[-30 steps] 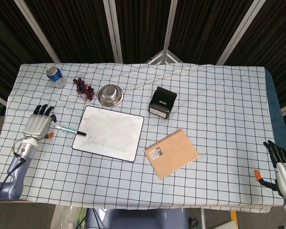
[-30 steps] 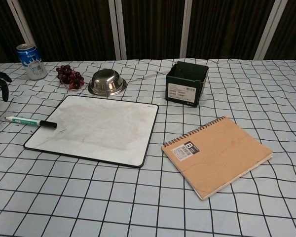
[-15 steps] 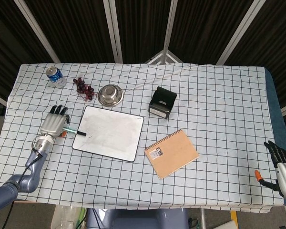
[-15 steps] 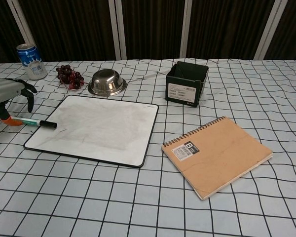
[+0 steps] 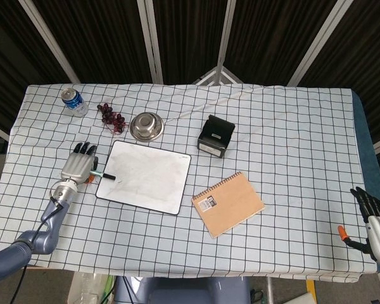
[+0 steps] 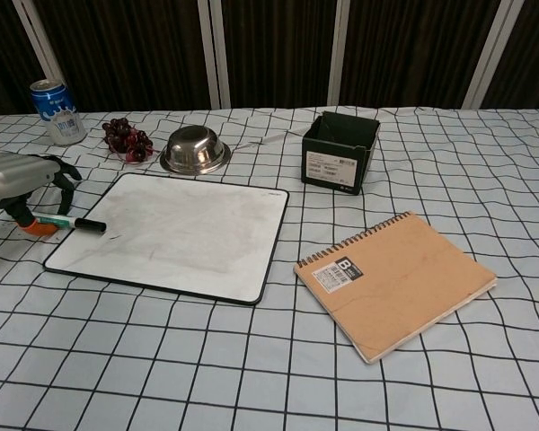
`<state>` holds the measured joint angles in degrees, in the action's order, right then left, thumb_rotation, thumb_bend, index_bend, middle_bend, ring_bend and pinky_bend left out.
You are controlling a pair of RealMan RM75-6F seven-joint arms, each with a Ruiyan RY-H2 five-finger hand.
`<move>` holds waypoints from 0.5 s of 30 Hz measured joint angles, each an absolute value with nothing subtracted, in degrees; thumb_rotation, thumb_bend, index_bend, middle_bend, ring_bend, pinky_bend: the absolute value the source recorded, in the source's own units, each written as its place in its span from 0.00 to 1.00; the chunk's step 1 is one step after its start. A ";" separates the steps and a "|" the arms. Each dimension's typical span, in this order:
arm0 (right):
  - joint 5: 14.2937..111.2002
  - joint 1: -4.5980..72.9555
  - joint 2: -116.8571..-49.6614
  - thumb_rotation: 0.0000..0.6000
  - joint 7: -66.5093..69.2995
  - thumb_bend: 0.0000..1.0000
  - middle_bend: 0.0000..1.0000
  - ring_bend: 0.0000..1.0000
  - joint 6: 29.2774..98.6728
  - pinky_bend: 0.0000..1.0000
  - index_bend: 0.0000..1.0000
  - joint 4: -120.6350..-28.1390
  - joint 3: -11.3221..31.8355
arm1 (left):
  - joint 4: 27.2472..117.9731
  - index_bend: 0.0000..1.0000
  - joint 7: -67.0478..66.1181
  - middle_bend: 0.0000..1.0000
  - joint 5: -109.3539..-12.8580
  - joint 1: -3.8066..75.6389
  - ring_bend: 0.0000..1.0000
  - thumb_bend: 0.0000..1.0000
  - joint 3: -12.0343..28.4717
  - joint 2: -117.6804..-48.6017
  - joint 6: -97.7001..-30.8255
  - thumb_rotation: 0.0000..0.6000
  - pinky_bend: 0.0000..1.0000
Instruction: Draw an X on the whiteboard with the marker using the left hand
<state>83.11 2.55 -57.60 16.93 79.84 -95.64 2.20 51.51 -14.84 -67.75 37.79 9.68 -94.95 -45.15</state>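
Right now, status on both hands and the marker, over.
Left hand over the marker's tail, grip not confirmed. Right hand idle at the table's near right edge. Marker tip on the whiteboard's left edge. Nothing on the board.

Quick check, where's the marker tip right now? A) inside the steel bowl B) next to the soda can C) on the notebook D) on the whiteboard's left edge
D: the marker lies with its black tip over the left edge of the whiteboard, the left hand over its other end.

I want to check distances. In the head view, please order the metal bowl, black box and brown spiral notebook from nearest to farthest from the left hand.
From the left hand:
1. Round metal bowl, behind the whiteboard.
2. Black box, mid-table.
3. Brown spiral notebook, front right of the whiteboard.
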 measured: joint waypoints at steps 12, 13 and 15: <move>83.22 2.49 -57.52 1.00 17.24 0.35 0.00 0.00 79.83 0.00 0.00 -95.77 2.15 | 58.84 0.65 -6.75 0.17 -66.90 37.30 0.00 0.54 14.18 -92.06 -49.16 1.00 0.00; 83.23 2.49 -57.51 1.00 17.30 0.35 0.00 0.00 79.84 0.00 0.00 -95.79 2.15 | 60.39 0.66 -6.13 0.17 -66.49 37.24 0.00 0.54 14.79 -91.25 -49.27 1.00 0.00; 83.30 2.48 -57.48 1.00 17.40 0.35 0.00 0.00 79.83 0.00 0.00 -95.84 2.13 | 63.27 0.66 -5.12 0.18 -65.60 37.13 0.00 0.54 15.89 -89.83 -49.36 1.00 0.01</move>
